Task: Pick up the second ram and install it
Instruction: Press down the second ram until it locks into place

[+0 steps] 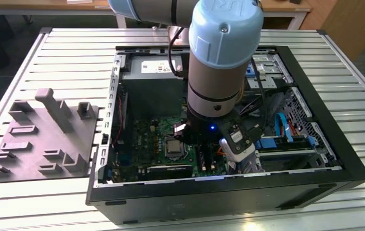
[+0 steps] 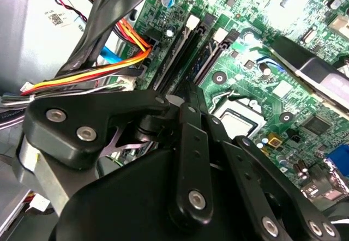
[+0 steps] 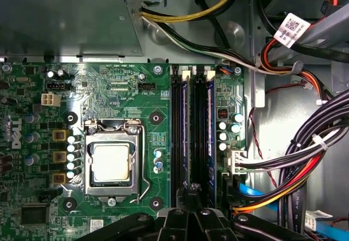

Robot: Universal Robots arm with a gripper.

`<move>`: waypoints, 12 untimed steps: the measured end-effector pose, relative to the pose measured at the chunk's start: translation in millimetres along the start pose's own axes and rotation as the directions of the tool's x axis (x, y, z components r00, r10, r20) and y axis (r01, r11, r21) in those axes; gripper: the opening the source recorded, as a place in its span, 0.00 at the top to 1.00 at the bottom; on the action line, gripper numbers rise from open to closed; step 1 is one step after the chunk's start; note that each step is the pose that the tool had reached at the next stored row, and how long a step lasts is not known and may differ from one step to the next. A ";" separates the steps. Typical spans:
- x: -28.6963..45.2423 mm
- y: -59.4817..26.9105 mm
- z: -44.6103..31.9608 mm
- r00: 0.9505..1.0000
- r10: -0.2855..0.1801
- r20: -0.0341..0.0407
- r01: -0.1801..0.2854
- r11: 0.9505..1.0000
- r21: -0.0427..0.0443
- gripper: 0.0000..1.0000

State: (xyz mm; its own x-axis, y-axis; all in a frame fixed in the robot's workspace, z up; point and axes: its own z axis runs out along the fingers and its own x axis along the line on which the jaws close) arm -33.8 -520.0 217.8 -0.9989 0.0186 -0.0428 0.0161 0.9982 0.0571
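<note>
We see the pincer (image 3: pixel 191 197) low over the motherboard (image 3: pixel 120 88), its tips drawn close at the end of the memory slots, where the second ram (image 3: pixel 209 132) stands on edge beside another stick (image 3: pixel 184 132). Whether the tips clamp it, we cannot tell. We judge that a tilted stick could jam in its slot, and the bundled cables (image 3: pixel 305 170) nearby could snag the arm. The open computer case (image 1: pixel 336 159) rests on a slatted metal tabletop (image 1: pixel 60 62) beside a grey fixture tray (image 1: pixel 38 139).

Even overhead light brightens the slatted table (image 1: pixel 54 53); the computer case (image 1: pixel 234 197) interior sits shadowed, the close gripper (image 2: pixel 185 110) linkage sharp.
</note>
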 end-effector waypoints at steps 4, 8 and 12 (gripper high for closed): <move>0.0 -0.2 0.8 1.000 0.000 0.000 0.000 1.000 0.000 0.90; 0.1 -0.1 0.9 1.000 0.000 0.000 0.000 1.000 -0.001 0.90; -0.3 0.5 -5.2 1.000 0.000 0.001 0.000 1.000 -0.003 0.90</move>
State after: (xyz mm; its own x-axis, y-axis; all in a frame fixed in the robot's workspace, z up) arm -33.7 -519.9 223.0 -0.9989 0.0187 -0.0434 0.0161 0.9981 0.0596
